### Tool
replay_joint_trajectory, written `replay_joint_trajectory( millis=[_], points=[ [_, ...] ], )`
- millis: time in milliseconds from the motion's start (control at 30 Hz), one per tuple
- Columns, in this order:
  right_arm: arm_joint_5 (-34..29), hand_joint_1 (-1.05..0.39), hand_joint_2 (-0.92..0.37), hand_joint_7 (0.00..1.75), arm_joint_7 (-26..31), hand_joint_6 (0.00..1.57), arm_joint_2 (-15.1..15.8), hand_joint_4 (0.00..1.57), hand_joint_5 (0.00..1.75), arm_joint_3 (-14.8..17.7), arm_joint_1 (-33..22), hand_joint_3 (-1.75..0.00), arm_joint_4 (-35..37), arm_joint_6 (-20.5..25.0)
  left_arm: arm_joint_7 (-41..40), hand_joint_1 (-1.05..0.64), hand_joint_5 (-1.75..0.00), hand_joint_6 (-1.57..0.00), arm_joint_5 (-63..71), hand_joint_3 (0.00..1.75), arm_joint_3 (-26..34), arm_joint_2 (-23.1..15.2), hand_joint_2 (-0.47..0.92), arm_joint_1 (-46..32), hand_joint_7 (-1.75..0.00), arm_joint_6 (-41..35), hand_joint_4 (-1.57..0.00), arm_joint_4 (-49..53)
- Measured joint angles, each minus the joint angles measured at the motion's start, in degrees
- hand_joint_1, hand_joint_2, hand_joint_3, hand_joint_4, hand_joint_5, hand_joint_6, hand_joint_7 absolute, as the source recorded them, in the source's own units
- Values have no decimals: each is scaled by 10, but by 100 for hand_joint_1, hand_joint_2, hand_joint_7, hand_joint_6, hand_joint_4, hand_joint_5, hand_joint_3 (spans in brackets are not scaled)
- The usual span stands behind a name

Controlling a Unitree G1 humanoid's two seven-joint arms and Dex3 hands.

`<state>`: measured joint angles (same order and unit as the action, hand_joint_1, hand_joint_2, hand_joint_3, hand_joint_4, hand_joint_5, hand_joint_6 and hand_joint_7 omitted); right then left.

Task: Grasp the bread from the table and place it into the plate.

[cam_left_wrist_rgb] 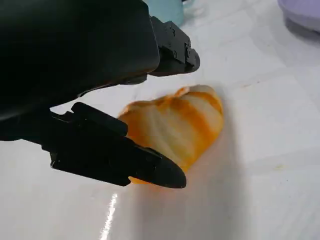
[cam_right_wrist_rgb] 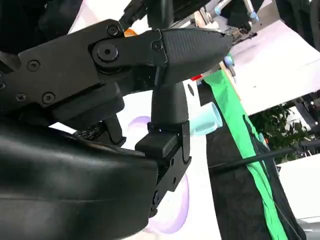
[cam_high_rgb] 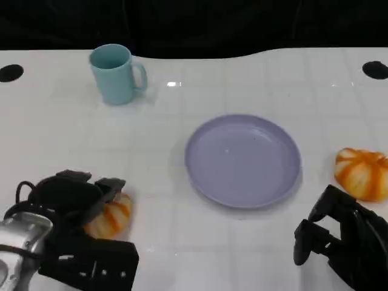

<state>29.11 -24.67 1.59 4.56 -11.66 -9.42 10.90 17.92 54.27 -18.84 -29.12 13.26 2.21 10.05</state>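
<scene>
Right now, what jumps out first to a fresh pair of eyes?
The lavender plate sits bare at mid-table, flanked by two orange-striped breads. The left hand is down over the left bread at the near left, fingers on either side of it, while the right bread lies untouched just beyond the right hand. A teal mug stands at the far left.

We can read no text, label, brand, number or sign in any of these views. The cup (cam_high_rgb: 115, 74), the plate (cam_high_rgb: 242, 160), the table (cam_high_rgb: 182, 109) and both pieces of bread carry no print that we can make out, and nor do the black hands.
</scene>
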Motion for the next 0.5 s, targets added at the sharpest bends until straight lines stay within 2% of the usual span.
replay_joint_trajectory(
  millis=[167,367,400,433,467,500],
  points=[
    [0,-59,-92,160,-1,61,0,75,175,0,0,-35,0,0,-28,-56,-6,-16,-6,0,-23,6,92,33,-1,8,-14,62],
    [0,-59,-92,158,1,62,0,75,175,0,-3,-33,-4,0,-56,-40,-13,-20,-28,11,-41,15,92,67,-2,30,-28,138],
    [0,-59,-92,157,1,62,0,75,175,0,-4,-33,-5,1,-57,-35,-27,-29,-32,13,-42,15,92,70,-4,32,-40,144],
    [0,-58,-92,158,2,62,0,75,175,0,-4,-34,-7,1,-61,-29,-80,-43,-36,15,-43,15,92,72,-4,35,-40,151],
    [0,-58,-92,158,2,62,0,75,175,0,-5,-34,-7,2,-69,-26,-109,-51,-44,16,-43,16,92,74,-5,39,-39,158],
    [0,-58,-92,158,2,62,1,74,175,0,-5,-34,-8,2,-81,-25,-123,-55,-52,17,-43,17,92,75,-5,45,-38,166]
  ],
)
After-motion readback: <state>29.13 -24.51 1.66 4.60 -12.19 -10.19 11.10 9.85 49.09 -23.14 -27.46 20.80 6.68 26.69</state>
